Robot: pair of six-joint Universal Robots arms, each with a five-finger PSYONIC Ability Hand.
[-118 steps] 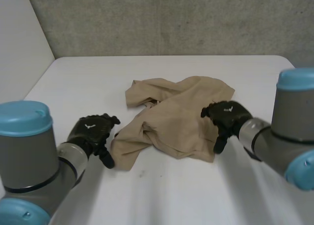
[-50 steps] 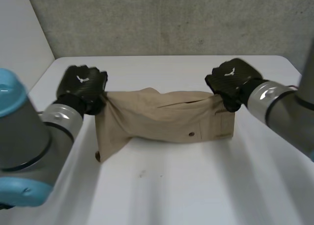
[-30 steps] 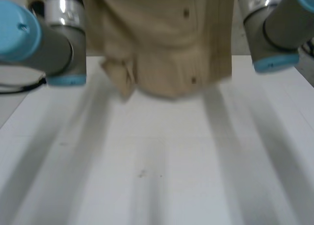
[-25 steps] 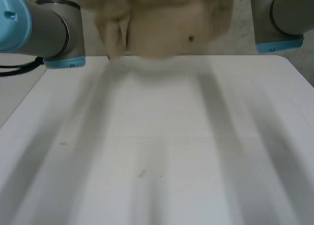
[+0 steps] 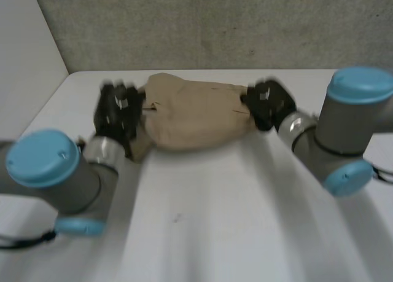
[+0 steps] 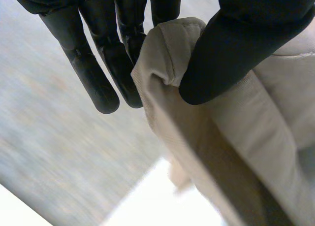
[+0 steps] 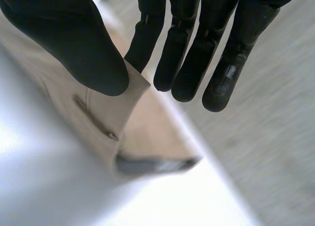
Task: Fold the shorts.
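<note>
With left hand, pinches left end of tan shorts between thumb and fingers. Shows shorts spread out sideways in the air over far part of white surface. With right hand, pinches right end, thumb against fingers.

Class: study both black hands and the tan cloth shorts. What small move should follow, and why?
Probably spread the hands slightly apart. The left hand and right hand each pinch one end of the tan cloth shorts, which billow in the air between them; tension would likely flatten them.
</note>
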